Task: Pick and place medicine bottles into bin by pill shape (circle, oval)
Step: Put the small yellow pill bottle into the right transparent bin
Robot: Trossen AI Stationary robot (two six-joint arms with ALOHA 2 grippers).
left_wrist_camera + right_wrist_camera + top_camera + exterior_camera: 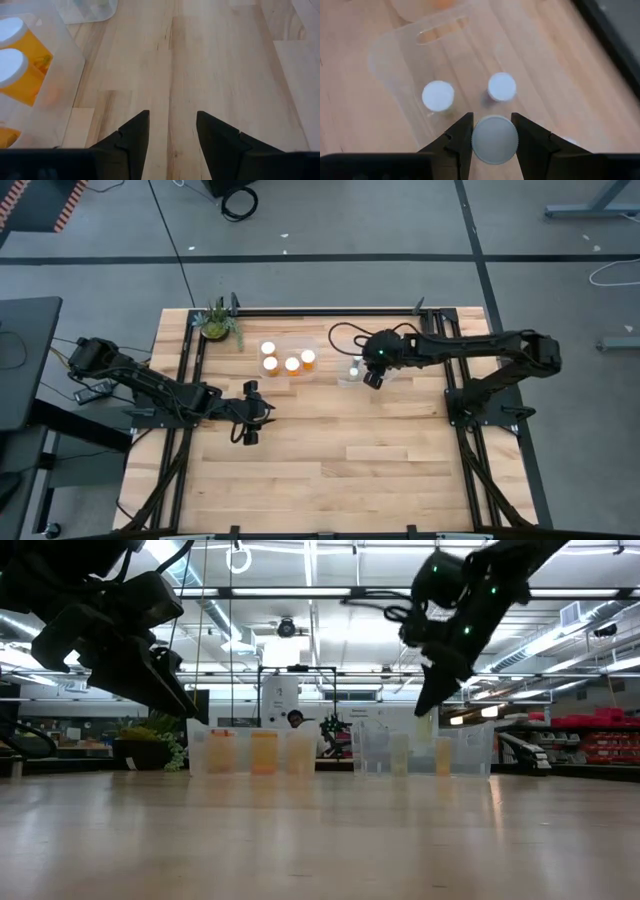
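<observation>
My right gripper (491, 117) is shut on a medicine bottle (494, 141), of which only the round white cap shows. It hangs over the right clear bin (349, 377), where two white-capped bottles (438, 96) (501, 86) stand upright on the floor. The left clear bin (284, 341) holds several amber medicine bottles (292, 365) with white caps, also upright. My left gripper (172, 116) stands open over bare wood, to the near side of the left bin, with nothing between its fingers. My right gripper pinches the bottle by the rim of its white cap (476, 142), one finger on each side. The fingers slant down from above. The cap faces up, and the bottle's body is hidden below it. The bottle is held over the right bin's floor.
A small potted plant (217, 324) stands at the table's far left corner, by the black frame rail (330, 311). The near half of the wooden table (340, 480) is bare. The two bins stand side by side near the far edge.
</observation>
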